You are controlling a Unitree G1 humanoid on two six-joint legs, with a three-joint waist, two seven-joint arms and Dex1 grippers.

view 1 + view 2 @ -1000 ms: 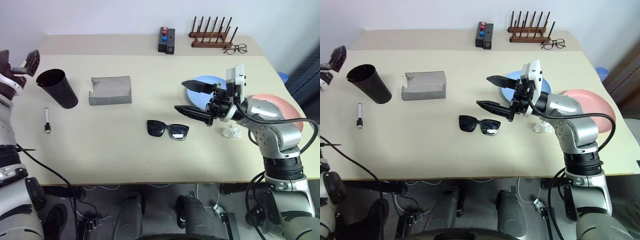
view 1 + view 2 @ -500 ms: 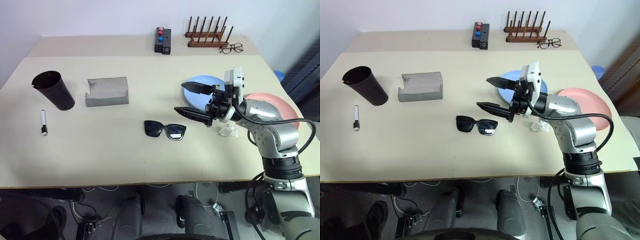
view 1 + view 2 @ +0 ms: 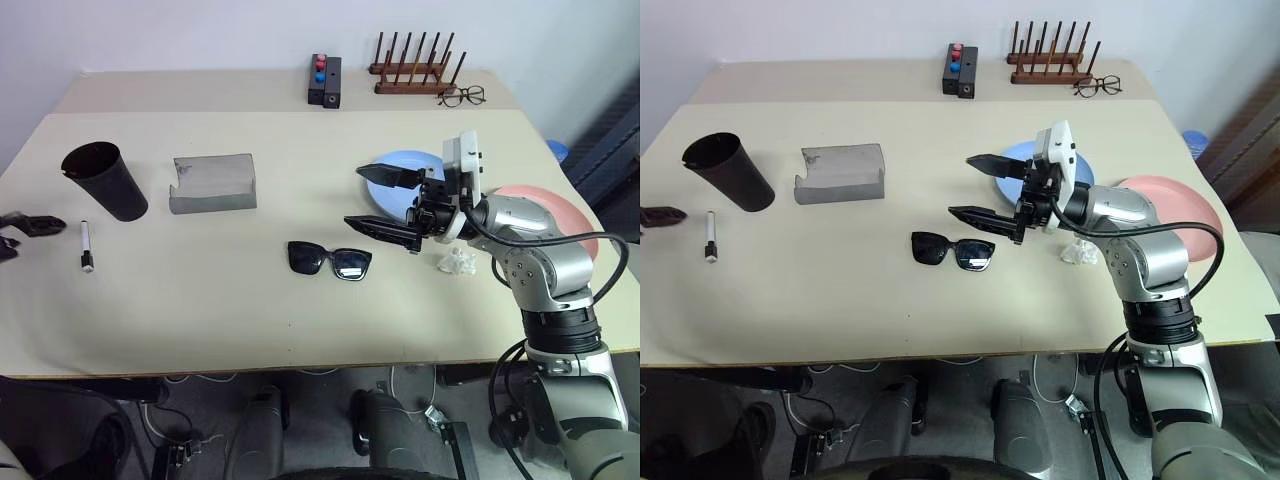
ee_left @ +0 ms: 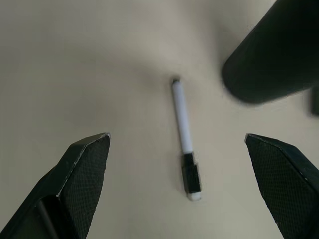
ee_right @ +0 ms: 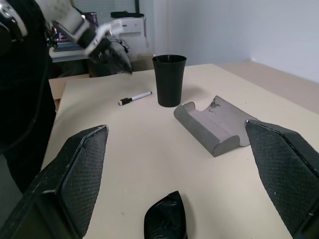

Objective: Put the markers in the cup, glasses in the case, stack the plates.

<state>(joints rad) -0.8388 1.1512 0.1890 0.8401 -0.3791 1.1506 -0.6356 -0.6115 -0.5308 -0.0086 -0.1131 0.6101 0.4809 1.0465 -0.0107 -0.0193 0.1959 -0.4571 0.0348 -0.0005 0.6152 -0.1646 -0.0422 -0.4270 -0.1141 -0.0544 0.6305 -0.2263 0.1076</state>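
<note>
Left wrist view: marker [image 4: 183, 137] white-barrelled, black cap, lying flat beside cup [image 4: 271, 64]

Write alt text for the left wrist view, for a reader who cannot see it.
A white marker with a black cap lies on the beige table, centred between the open left hand's two black fingers. The black cup stands just beyond it.

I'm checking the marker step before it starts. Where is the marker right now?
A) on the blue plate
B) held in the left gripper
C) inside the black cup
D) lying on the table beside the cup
D: the marker lies flat on the table near the upright cup, with the open left gripper above it, not touching.
</note>
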